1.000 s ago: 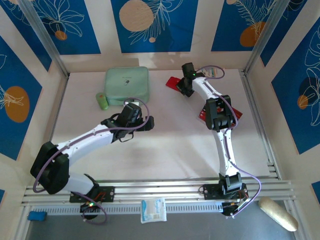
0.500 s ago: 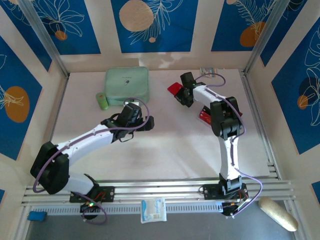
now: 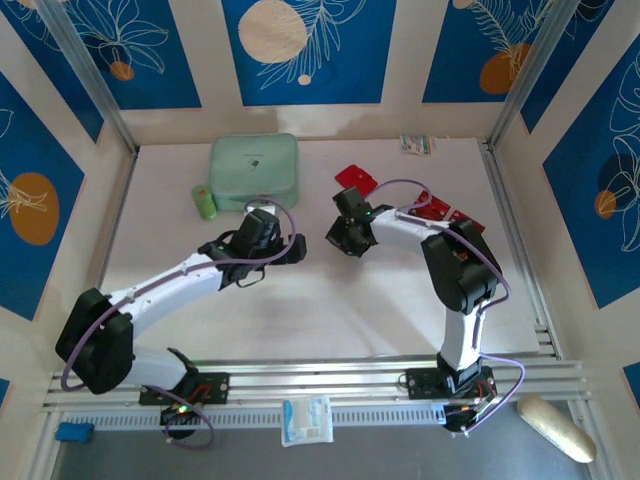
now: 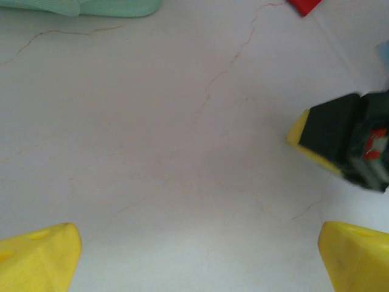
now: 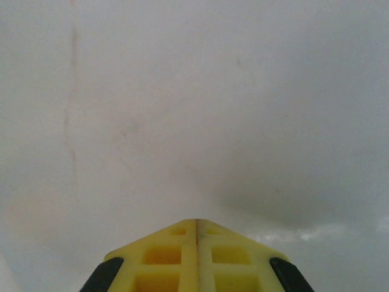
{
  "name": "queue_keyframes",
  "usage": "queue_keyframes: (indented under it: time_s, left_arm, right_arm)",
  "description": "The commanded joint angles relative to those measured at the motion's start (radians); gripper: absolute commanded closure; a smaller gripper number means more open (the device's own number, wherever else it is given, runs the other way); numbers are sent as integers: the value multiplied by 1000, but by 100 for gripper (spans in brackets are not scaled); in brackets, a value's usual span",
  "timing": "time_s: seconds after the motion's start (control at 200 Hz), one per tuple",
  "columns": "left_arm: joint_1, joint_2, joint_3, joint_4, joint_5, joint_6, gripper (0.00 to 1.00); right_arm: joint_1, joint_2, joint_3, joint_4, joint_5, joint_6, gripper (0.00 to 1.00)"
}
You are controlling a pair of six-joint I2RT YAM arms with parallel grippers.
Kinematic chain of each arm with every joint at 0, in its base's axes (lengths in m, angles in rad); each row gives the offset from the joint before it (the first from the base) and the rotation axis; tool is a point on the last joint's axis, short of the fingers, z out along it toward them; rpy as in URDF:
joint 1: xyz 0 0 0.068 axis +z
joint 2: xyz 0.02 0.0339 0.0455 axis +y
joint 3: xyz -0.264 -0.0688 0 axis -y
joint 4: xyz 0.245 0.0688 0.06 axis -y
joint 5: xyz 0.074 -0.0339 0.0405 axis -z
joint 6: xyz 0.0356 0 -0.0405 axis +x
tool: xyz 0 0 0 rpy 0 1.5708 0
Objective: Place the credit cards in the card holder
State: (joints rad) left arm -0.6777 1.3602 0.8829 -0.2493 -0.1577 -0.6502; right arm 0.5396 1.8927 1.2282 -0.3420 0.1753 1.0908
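The card holder [image 3: 355, 180] is a flat red square lying at the back middle of the table; its corner [image 4: 306, 5] shows at the top of the left wrist view. Red credit cards [image 3: 436, 206] with dark bands lie right of it, partly hidden by the right arm. My right gripper [image 3: 340, 238] hovers over bare table in front of the holder. Its yellow fingers [image 5: 196, 226] are pressed together with nothing between them. My left gripper [image 3: 295, 247] sits just left of it, fingers wide apart [image 4: 197, 261] over bare table. The right gripper [image 4: 337, 143] shows there too.
A large mint-green case [image 3: 254, 168] lies at the back left, with a small green cylinder [image 3: 205, 202] beside it. A small striped packet [image 3: 417, 144] rests against the back wall. Walls close in the white table [image 3: 330, 300].
My right gripper has swung from the red card holder at the back toward the table's middle, close to the left gripper. The left arm shifted only slightly.
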Motion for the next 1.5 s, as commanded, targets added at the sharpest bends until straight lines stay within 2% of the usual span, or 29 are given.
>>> queue_keyframes:
  time_s: [0.0, 0.04, 0.12, 0.295, 0.36, 0.465, 0.595, 0.89, 1.26, 1.495]
  left_arm:
    - [10, -25, -24, 10, -16, -20, 0]
    - [10, -24, -28, 11, -17, -21, 0]
    - [9, -20, -28, 7, -19, -23, 0]
    - [10, -14, -10, -8, -22, -13, 0]
    - [10, -11, -3, -13, -24, -7, 0]
    - [10, -7, 6, -15, -22, -3, 0]
    - [10, 3, 14, -12, -13, -4, 0]
    - [10, 26, 28, -2, 9, -6, 0]
    - [9, 35, 38, 1, 20, -11, 0]
    - [10, 32, 37, -1, 23, -14, 0]
  right_arm:
    - [-66, -32, 109, -39, 19, -66, 87]
    - [-83, -21, 149, -58, 25, -95, 73]
    - [-114, 18, 235, -100, 36, -132, 59]
    - [-182, 160, 476, -187, 71, -191, 43]
    - [-201, 215, 560, -227, 79, -192, 40]
    - [-225, 297, 678, -290, 100, -180, 40]
    - [-241, 353, 738, -334, 112, -143, 40]
    - [-260, 394, 699, -303, 84, -87, 41]
    - [-272, 438, 683, -272, 40, -55, 55]
    - [-277, 457, 685, -268, 36, -52, 58]
